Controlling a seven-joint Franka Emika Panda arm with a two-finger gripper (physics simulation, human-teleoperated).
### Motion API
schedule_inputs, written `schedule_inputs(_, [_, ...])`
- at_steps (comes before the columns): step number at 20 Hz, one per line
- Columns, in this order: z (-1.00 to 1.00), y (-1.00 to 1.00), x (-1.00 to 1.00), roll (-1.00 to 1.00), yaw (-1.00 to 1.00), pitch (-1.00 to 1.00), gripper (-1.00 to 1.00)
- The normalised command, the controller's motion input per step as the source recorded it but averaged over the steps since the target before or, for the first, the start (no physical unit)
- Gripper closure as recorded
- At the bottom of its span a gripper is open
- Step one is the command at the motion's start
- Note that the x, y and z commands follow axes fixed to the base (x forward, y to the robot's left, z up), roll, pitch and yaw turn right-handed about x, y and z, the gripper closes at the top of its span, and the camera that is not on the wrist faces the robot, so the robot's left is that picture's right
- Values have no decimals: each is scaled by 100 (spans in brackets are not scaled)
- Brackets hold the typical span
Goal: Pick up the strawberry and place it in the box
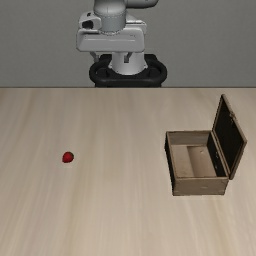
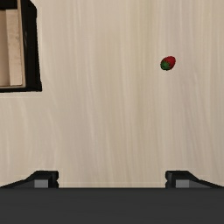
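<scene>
A small red strawberry [image 1: 68, 157] lay on the pale wooden table [image 1: 120, 215], well apart from the open brown wooden box [image 1: 198, 186]. The gripper [image 2: 114, 179] hung above the table, jaws spread wide, holding nothing. An off-centre descent could nudge the little round fruit and send it rolling.

Simulated lab: bare wooden table [image 1: 120, 200], grey wall [image 1: 40, 40]
</scene>
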Motion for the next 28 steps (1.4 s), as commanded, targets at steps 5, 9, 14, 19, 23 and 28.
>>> schedule_inputs(5, [0, -100, 0, 0, 0, 0, -100])
schedule_inputs(9, [0, -100, 0, 0, 0, 0, -100])
schedule_inputs(14, [0, 0, 100, 0, 0, 0, -100])
schedule_inputs(19, [0, 0, 100, 0, 0, 0, -100])
schedule_inputs(23, [0, -25, 75, 0, 0, 0, -100])
schedule_inputs(28, [-80, 0, -20, 0, 0, 0, -100])
